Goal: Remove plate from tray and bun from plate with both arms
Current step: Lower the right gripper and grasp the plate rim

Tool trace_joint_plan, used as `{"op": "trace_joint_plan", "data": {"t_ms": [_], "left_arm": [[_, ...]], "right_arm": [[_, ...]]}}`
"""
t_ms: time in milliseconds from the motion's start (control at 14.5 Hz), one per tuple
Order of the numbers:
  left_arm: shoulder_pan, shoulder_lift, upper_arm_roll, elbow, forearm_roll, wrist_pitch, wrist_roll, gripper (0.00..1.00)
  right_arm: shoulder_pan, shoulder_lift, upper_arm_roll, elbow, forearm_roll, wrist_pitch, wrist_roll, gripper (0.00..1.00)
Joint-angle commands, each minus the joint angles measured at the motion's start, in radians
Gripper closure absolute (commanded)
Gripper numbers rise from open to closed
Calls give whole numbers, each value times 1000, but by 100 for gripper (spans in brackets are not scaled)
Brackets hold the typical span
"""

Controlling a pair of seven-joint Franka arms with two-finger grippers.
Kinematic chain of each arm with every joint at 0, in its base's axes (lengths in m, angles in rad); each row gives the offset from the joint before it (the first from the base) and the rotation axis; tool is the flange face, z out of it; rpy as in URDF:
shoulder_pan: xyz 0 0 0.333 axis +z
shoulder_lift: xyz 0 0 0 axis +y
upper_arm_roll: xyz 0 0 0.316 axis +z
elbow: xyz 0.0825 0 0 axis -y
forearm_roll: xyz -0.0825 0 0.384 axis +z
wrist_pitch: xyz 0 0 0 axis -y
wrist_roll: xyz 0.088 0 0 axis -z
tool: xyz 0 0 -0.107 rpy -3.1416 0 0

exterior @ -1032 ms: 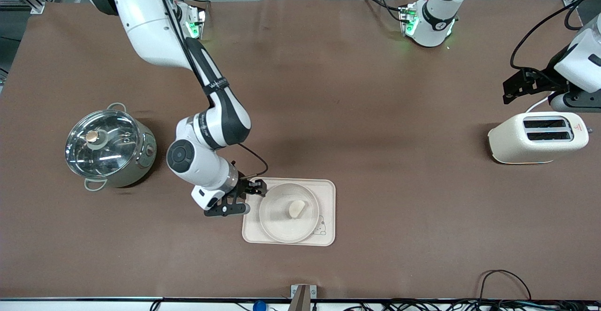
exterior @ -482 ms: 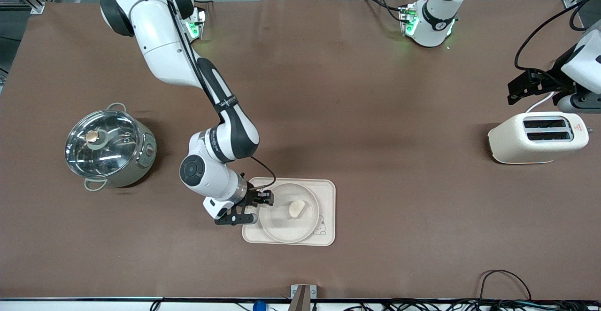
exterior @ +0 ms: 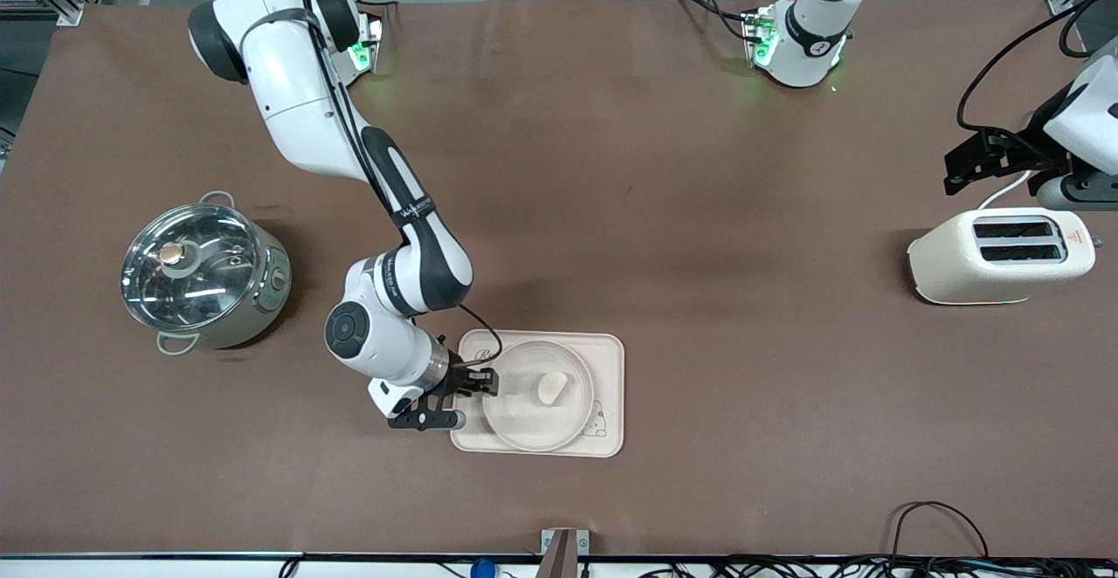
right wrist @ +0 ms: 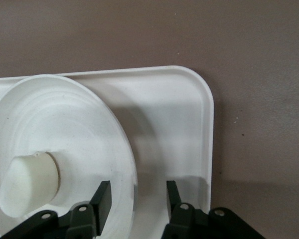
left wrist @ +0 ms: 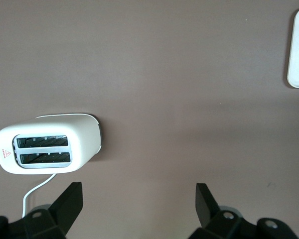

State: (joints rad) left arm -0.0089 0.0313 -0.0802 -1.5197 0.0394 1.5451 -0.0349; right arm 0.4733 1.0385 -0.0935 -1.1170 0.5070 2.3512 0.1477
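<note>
1. Since the plate (exterior: 537,395) lies on the tray (exterior: 609,360) with the bun (exterior: 551,387) on it, no part of the task is judged done yet.
2. Nearest the front camera, the tray is found on the tabletop (exterior: 699,237), the plate about in the middle of it, the bun a little off the plate's middle.
3. The right hand (exterior: 476,383) is held low at the plate's rim on the end nearer the right arm; in the right wrist view its fingers (right wrist: 102,198) are seen part open, one over the plate's inside and one over the bare tray floor, the rim between them. Nothing is gripped yet, though contact with the rim cannot be ruled out from these views.
4. The step in hand is judged to be the grasp of the plate's rim. Next, the fingers would have to be closed on the rim and the plate lifted level, so that the bun is not tipped off.
5. Farther off, a lidded pot (exterior: 203,274) stands toward the right arm's end and a toaster (exterior: 1001,254) toward the left arm's end.
6. The left hand (left wrist: 139,201) waits above the tabletop beside the toaster, spread wide and empty.
</note>
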Motion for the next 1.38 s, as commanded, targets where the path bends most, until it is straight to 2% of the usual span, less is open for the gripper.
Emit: {"op": "trace_joint_plan", "data": {"t_ms": [0,344,551,826,1032,1308], "left_arm": [[0,7,0,16,16,-14,13,0],[0,7,-1,16,16,-14,13,0],[0,7,0,16,16,-14,13,0],[1,7,0,16,16,-14,13,0],[1,7,0,16,16,-14,13,0],[3,7,0,16,16,-14,13,0]], "right_arm": [[-18,28,38,32,16,26,35,56],[-19,31,37,31,16,25,33,84],[-21,31,37,29,15,25,35,96],[-27,14,35,26,15,13,36,99],[-28,-44,34,17,9,-12,33,99],[-35,-170,34,-99,7,-68,23,99]]}}
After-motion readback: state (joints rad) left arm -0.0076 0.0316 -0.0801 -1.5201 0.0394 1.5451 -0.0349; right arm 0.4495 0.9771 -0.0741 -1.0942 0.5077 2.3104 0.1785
